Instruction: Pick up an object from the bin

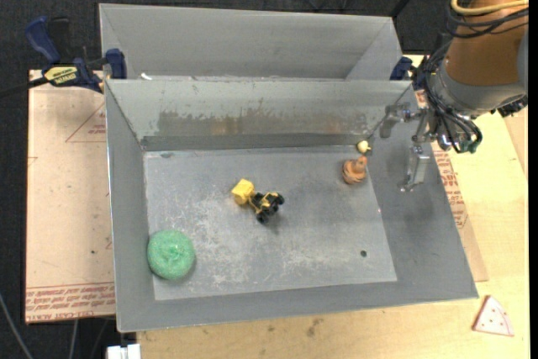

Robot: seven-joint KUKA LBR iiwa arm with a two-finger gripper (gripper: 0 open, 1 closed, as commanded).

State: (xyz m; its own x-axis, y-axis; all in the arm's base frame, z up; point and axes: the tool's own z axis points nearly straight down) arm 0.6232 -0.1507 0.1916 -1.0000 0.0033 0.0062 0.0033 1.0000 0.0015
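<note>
My gripper (398, 157) hangs over the bin's right sloping wall, its two metal fingers spread apart and open with nothing between them. Just to its left, near the back right of the bin floor, stands a small orange figure (355, 171) with a little yellow knob above it. The fingers are beside this figure and not around it. A yellow and black toy vehicle (259, 200) lies near the middle of the floor.
A round green ball-like thing (171, 254) rests in the front left corner. A tiny dark speck (363, 252) lies on the floor front right. The arm with its orange cover reaches in from the upper right.
</note>
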